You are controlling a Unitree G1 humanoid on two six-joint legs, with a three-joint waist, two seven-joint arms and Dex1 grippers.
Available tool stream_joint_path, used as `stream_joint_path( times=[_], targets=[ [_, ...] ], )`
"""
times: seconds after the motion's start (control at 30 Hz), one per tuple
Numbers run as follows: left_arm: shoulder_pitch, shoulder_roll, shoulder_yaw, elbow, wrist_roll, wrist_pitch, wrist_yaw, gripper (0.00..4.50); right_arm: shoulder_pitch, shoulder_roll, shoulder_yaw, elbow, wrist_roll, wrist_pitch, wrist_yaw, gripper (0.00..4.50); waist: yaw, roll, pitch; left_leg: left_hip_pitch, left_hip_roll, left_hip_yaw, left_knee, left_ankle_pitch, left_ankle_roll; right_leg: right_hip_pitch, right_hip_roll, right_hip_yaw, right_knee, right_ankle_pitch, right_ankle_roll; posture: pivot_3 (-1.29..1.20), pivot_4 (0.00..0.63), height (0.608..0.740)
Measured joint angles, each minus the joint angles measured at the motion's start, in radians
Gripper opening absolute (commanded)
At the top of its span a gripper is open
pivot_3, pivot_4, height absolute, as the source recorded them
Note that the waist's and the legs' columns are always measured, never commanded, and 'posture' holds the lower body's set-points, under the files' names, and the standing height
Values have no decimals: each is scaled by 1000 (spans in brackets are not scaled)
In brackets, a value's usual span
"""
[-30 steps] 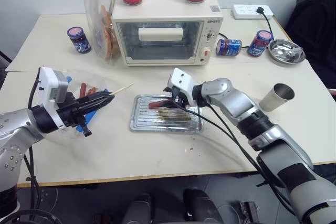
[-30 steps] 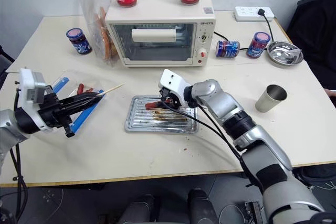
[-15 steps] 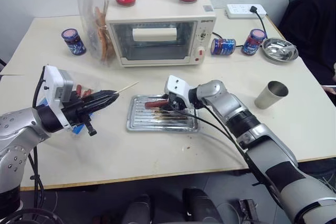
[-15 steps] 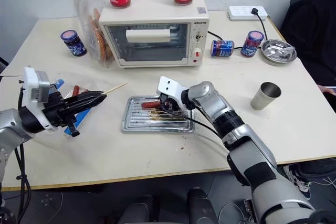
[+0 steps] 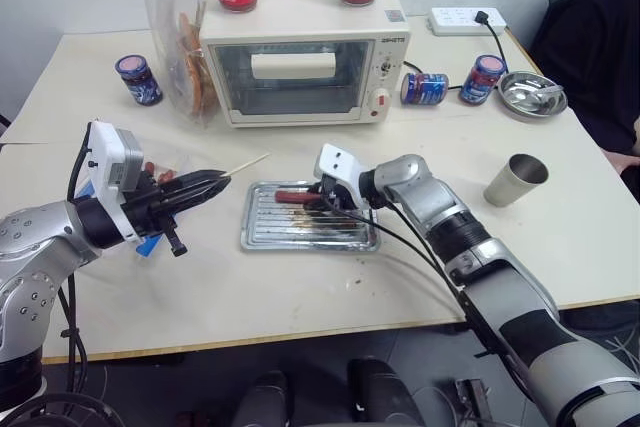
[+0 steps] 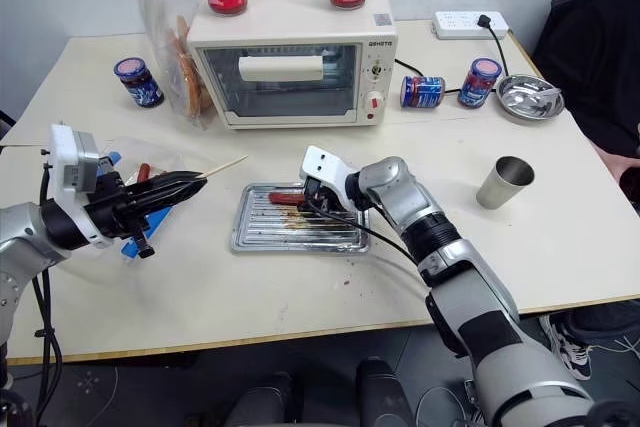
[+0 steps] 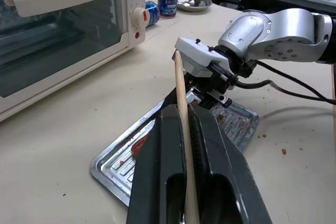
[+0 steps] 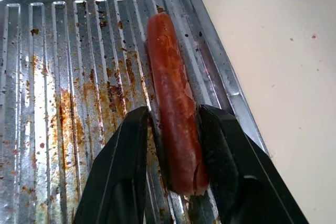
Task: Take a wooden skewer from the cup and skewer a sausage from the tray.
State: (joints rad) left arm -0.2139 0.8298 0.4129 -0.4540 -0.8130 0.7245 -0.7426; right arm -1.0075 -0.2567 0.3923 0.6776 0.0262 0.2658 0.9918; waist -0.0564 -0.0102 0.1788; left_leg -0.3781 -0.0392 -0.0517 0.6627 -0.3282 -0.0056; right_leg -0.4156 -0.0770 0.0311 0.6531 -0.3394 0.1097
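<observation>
The right claw (image 8: 170, 182) is seen lowered onto the tray (image 5: 262, 237), its two black fingers (image 8: 123, 174) set one on each side of the sausage (image 8: 173, 129) and lying against its flanks; whether it is already squeezed or merely bracketed cannot be told. The sausage lies lengthwise in the ribbed, grease-stained floor, close to the tray's far rim and resting on the metal.

To the left, well apart from the tray, the left claw (image 5: 215, 185) is held above the surface (image 5: 300, 292), clamped shut on the wooden skewer (image 7: 181, 108), whose pale tip points across toward the tray and the right claw. Just beside that arm, a clear bag holding more sausages (image 6: 145, 169) is spread on the surface.

Farther out, the cup (image 5: 516, 180) stands off to the right, and a toaster oven (image 5: 305, 52) topped with two red jars is set behind the tray.

The first half of the task is judged done: a skewer has been taken. The piercing is left: the tip is not yet at the sausage, which has first to be steadied or raised.
</observation>
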Motion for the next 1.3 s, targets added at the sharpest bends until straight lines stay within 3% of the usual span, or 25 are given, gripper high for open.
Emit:
stream_joint_path(
  times=[0.07, 0.17, 0.27, 0.6, 0.77, 1.0, 1.3],
  targets=[
    [-3, 0, -3, 2, 1, -4, -2, 0, 4, 4, -9, -3, 0, 11, 0, 1574, 0, 0, 0, 0, 0, 0, 0, 0, 0, 0, 0, 0, 0, 0, 0, 0, 150, 740],
    [-16, 1, -20, 14, 6, -7, -4, 0, 9, 10, -19, -9, 0, 29, 3, 1135, 0, 0, 0, 0, 0, 0, 0, 0, 0, 0, 0, 0, 0, 0, 0, 0, 150, 740],
    [-20, 1, -33, 29, 12, -8, -10, 0, 22, 13, -26, -29, 0, 42, 10, 403, -1, 0, 0, 1, 0, 0, 0, 0, 0, 0, 0, 0, 1, 0, 0, 0, 150, 740],
    [-51, 2, -50, 59, 33, -24, -38, 0, 79, -1, -49, -149, -1, 132, 16, 403, 1, 0, 0, 1, 0, 0, 0, 0, 0, 0, 0, 0, 1, 0, 0, 0, 150, 740],
    [-76, 28, -79, 100, 41, -27, -84, 0, 143, -129, -56, -372, 24, 246, 81, 403, 6, 0, 0, 0, -1, 0, 0, 0, 0, 0, -1, 0, 0, 0, 0, 0, 150, 740],
    [-138, 55, -138, 130, 33, -21, -188, 0, 230, -415, -209, -861, 217, 441, 231, 403, 27, 0, 0, 0, 0, 0, -1, 0, 0, 0, 0, 0, -4, 0, 0, 0, 150, 740],
    [-219, 54, -260, 111, -25, 39, -327, 0, 393, -602, -389, -1103, 436, 534, 281, 403, 29, 0, 0, 0, 0, 0, 0, 0, 0, 2, 0, 0, -4, 0, 0, 0, 150, 740]
  ],
)
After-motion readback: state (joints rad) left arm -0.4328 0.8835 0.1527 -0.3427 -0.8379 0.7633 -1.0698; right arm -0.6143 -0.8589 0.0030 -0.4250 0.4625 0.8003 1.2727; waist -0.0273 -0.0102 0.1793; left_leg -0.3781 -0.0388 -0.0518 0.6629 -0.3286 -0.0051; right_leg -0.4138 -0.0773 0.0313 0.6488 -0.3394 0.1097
